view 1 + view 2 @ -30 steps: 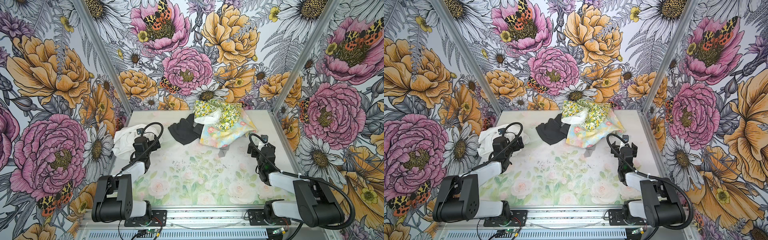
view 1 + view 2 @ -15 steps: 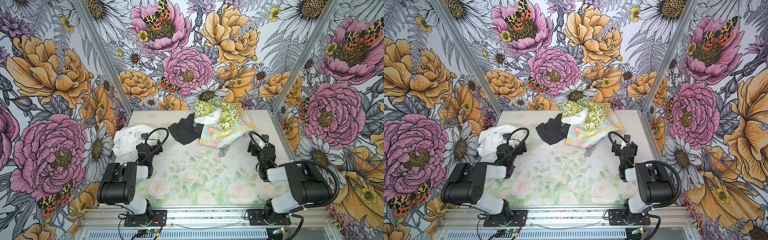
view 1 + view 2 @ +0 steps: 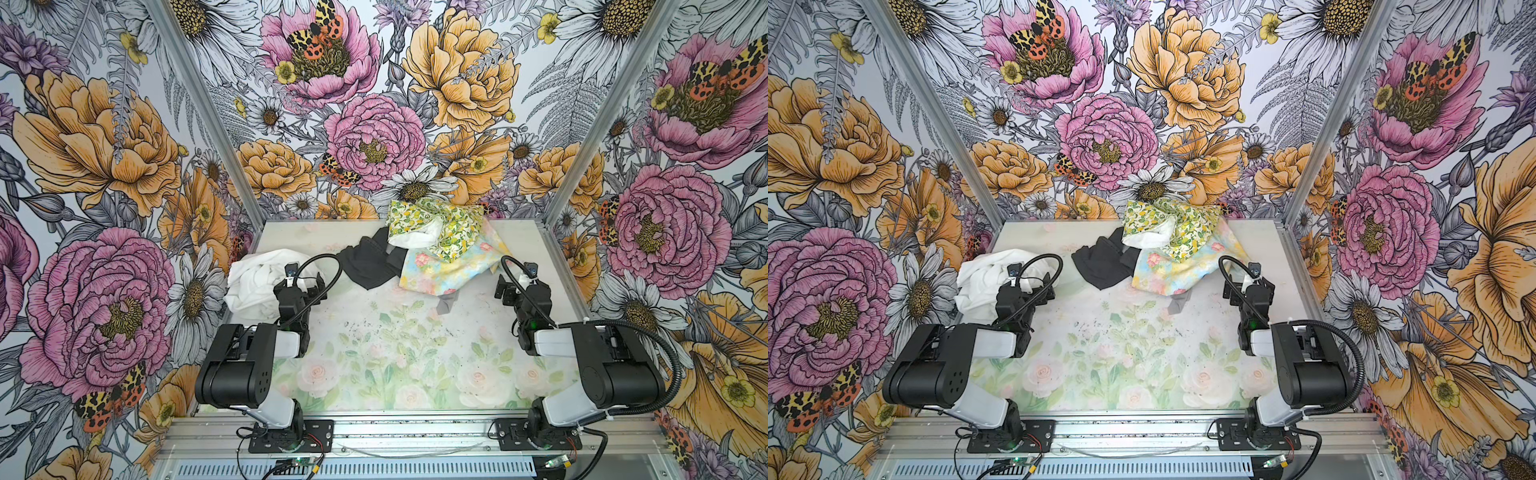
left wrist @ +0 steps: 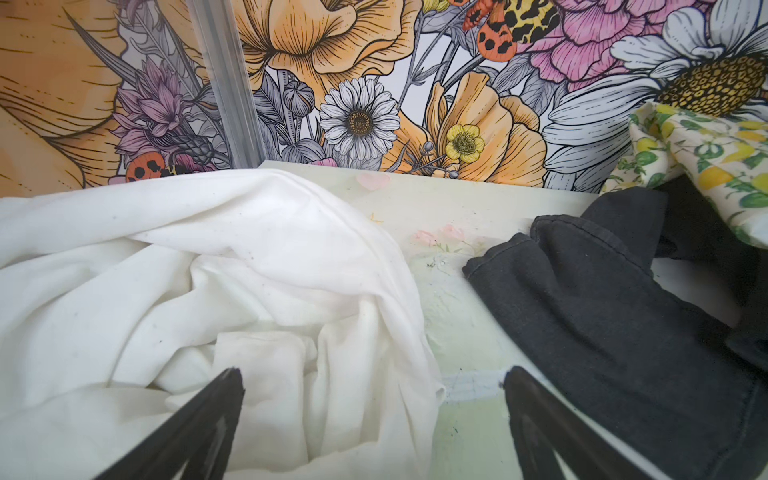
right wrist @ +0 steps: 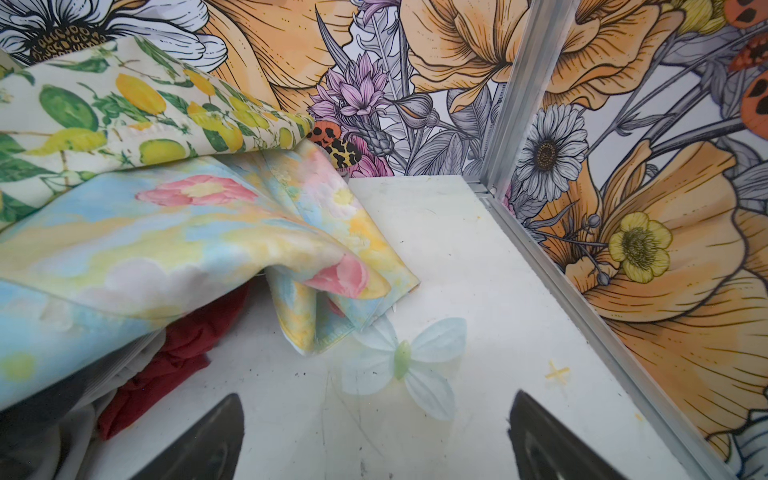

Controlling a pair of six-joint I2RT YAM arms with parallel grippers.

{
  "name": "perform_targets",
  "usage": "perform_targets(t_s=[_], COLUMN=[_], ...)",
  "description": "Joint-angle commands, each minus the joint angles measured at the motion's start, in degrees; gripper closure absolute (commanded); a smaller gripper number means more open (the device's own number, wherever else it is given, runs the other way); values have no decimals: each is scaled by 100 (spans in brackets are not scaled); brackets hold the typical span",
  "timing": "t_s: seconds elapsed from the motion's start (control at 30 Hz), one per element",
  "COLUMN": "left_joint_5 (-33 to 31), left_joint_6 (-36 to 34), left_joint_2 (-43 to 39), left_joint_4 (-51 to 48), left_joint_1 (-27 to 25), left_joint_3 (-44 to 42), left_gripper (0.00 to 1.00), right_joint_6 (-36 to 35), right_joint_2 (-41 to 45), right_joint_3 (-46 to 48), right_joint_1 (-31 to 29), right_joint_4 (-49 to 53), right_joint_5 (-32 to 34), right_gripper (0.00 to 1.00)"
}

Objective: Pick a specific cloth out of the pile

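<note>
Two grippers, both spread wide, holding nothing | left gripper (image 4: 372, 376) low over the near edge of the cloth (image 3: 253, 280), a crumpled plain white heap at the left side of the tabletop (image 3: 374, 345) | pile (image 3: 432, 249) at the back, set apart from it | right gripper (image 5: 374, 401) above bare tabletop beside the pile's pastel floral cloth (image 5: 166, 249)

Your left arm (image 3: 245, 365) and right arm (image 3: 615, 374), matte black joints (image 3: 226, 386), pale grey link shells (image 3: 286, 344), ribbed black wrist cables (image 3: 677, 370), bolted black base plates (image 3: 318, 434).
</note>
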State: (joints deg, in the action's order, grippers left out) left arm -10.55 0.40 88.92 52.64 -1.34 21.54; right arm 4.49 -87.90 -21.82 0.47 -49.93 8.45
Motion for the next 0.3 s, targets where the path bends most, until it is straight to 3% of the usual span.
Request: perform_targets(t_s=[0.0, 0.27], left_joint_5=[-290, -282], left_joint_6=[-83, -83], left_joint_2=[-10, -9], left_joint_4=[214, 207], left_joint_1=[-25, -24], left_joint_3=[-44, -43], left_gripper=[1, 1], right_joint_6=[69, 61], right_joint_2=[-17, -18], right_joint_3=[-35, -30], right_joint_1=[25, 32], right_joint_4=[-52, -47], right_joint_5=[-73, -92], right_gripper=[0, 0])
